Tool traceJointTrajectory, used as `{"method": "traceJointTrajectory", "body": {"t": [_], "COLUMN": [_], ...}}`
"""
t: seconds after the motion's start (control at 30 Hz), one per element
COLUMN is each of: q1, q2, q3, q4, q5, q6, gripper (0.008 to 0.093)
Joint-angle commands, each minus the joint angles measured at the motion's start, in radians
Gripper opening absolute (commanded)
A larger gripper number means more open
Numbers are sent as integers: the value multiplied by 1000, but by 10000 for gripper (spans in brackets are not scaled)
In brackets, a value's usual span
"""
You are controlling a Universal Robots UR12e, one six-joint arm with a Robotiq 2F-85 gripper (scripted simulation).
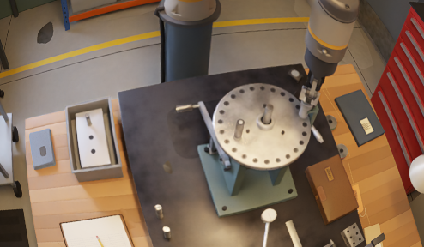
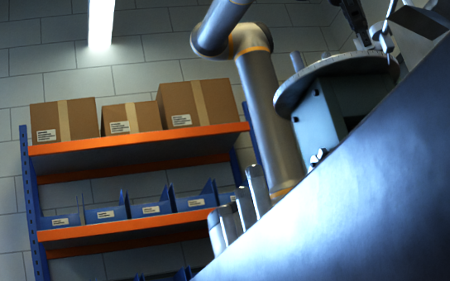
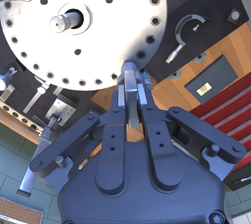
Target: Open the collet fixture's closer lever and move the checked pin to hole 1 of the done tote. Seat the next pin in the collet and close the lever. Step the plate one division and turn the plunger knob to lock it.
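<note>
The plunger knob (image 1: 305, 109) (image 3: 130, 95) sits at the right rim of the round index plate (image 1: 262, 125) (image 3: 80, 26), and my gripper (image 1: 309, 97) (image 3: 131, 99) is closed with its two fingers clamped on the knob's flat grip. A pin (image 1: 267, 113) (image 3: 64, 21) stands in the collet at the plate's centre. The closer lever (image 1: 207, 124) reaches out left of the plate. The done tote (image 1: 93, 137) lies on the wooden bench to the left with one pin (image 1: 88, 119) in its top hole. Two loose pins (image 1: 159, 210) stand near the front of the dark mat.
A brown box (image 1: 331, 188) lies right of the fixture base (image 1: 249, 188). A dark pad (image 1: 358, 116) and a red drawer cabinet (image 1: 406, 85) are further right. A caliper-like gauge (image 3: 182, 35) lies on the mat to the right of the plate. A notebook (image 1: 97, 231) is at the front left.
</note>
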Motion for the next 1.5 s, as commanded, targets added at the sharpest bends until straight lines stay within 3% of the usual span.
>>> {"method": "traceJointTrajectory", "body": {"t": [0.0,0.87,1.47], "q1": [0,0,0], "q2": [0,0,0], "q3": [-1,-1,-1], "q4": [0,0,0], "q5": [0,0,0], "q6": [17,518,773], "gripper": [80,80,80]}}
